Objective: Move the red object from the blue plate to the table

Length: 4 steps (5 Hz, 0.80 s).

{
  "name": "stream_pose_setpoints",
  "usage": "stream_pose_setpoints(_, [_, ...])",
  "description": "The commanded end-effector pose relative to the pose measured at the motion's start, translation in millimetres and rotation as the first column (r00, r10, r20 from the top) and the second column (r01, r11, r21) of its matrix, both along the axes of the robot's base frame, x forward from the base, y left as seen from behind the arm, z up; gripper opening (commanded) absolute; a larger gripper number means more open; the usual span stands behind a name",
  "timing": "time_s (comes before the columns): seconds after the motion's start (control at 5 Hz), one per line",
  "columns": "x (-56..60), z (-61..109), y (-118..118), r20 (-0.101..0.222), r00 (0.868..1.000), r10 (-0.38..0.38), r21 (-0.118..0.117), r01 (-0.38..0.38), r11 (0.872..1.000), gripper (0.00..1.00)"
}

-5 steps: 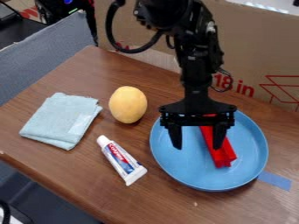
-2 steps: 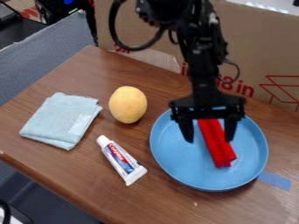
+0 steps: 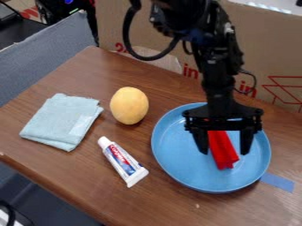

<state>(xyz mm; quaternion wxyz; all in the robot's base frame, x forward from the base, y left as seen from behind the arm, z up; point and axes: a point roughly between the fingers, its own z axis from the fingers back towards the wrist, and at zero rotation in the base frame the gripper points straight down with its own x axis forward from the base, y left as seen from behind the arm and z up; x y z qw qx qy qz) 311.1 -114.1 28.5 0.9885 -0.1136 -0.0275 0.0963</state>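
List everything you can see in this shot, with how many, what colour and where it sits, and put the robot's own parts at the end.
red object: one, bright red, lying in the blue plate, right of its middle
blue plate: one, light blue, on the table near the right front
orange ball: one, yellow-orange, on the table just left of the plate
toothpaste tube: one, white with red print, lying in front of the ball
cloth: one, pale teal, folded, at the left of the table
table: one, dark brown wood grain
cardboard box: one, brown with red print, behind the table
blue tape: one small strip, at the right table edge
gripper: one, black, open, pointing down over the red object
arm: one, black, reaching in from the back
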Motion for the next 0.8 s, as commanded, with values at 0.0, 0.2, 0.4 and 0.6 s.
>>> stream_pose_setpoints(0.0, [7.7, 8.0, -2, 0.04, 0.999, -0.006, -0.001, 0.006, 1.0, 0.0])
stream_pose_setpoints(0.2, [-8.4, 3.9, 3, 0.062, 0.998, -0.008, 0.009, 0.008, 1.0, 0.0])
stream_pose_setpoints(0.4, [-5.3, -3.3, 5, 0.059, 0.998, -0.025, 0.028, 0.023, 0.999, 1.0])
stream_pose_setpoints(0.6, [-12.2, -2.4, 6, 0.047, 0.998, -0.038, 0.029, 0.036, 0.999, 1.0])
